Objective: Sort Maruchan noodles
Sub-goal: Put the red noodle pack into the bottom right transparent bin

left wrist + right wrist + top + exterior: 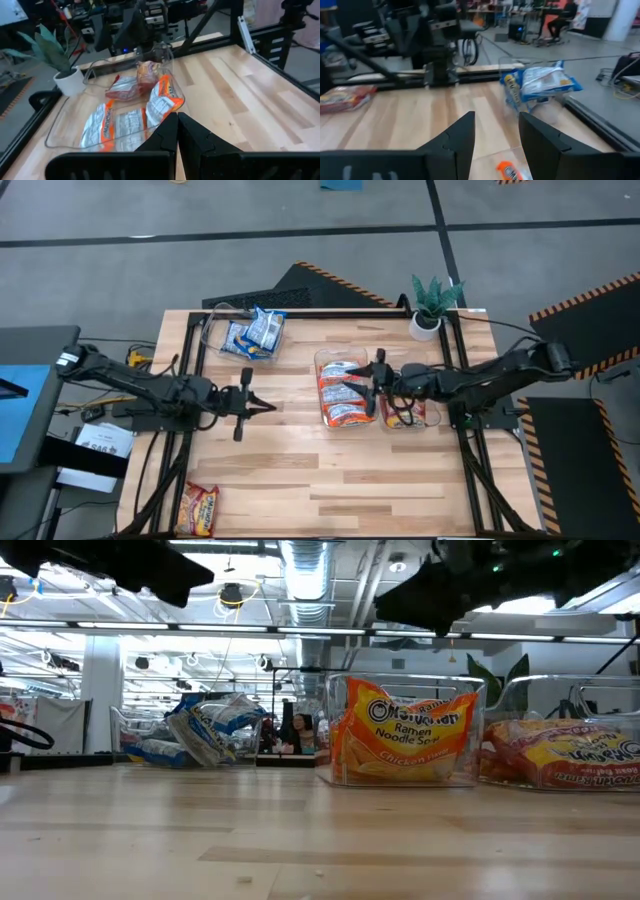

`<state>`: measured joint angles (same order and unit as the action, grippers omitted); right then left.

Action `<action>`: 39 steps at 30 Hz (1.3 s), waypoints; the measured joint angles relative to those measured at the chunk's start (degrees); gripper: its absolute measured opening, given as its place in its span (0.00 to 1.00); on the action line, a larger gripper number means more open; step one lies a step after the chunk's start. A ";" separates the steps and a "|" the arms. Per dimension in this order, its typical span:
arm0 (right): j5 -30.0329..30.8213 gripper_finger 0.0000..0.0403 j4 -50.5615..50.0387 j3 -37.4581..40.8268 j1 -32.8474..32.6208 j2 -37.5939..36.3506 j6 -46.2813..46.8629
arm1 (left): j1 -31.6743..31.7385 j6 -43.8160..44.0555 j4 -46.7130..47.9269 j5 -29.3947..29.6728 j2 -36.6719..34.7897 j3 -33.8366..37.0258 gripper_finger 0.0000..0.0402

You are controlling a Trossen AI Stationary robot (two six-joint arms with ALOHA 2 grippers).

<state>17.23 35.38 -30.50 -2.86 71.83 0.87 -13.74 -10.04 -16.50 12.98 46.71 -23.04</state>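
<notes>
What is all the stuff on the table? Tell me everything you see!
Blue noodle packets: a few, blue-and-white, in the clear bin at the back left.
Orange noodle packets: about three, orange-and-white, in the middle clear bin.
Red noodle packets: count unclear, red-and-yellow, in the clear bin beside the orange one.
Loose packet: one, red-and-yellow, front left corner of the table.
Plant: one, green in a white pot, back right.
Left hand: shut, above the bare wood.
Right hand: open, over the orange bin.
</notes>
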 joint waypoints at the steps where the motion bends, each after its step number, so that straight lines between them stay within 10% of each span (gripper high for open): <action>1: 0.02 0.43 1.16 -0.02 0.25 0.64 0.06 | -0.20 0.48 0.63 0.35 -0.57 0.01 0.00; 19: -0.40 0.43 4.08 -0.09 0.67 2.43 -0.77 | -6.83 2.41 0.94 -6.64 -2.45 -0.01 0.01; 26: -0.39 0.43 4.02 -0.09 0.67 2.43 -0.31 | -17.37 9.67 2.30 -4.11 4.19 -1.94 0.20; 34: -0.39 0.43 2.90 -0.09 0.67 2.43 0.63 | -30.18 35.13 36.01 -0.54 17.97 -17.92 0.48; 39: -0.39 0.43 2.61 -0.09 0.67 2.43 0.67 | -36.06 52.27 51.50 -7.92 27.54 -25.55 0.52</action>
<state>16.84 37.99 -30.59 -2.20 74.26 1.54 -49.80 42.24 35.01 5.05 74.25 -48.58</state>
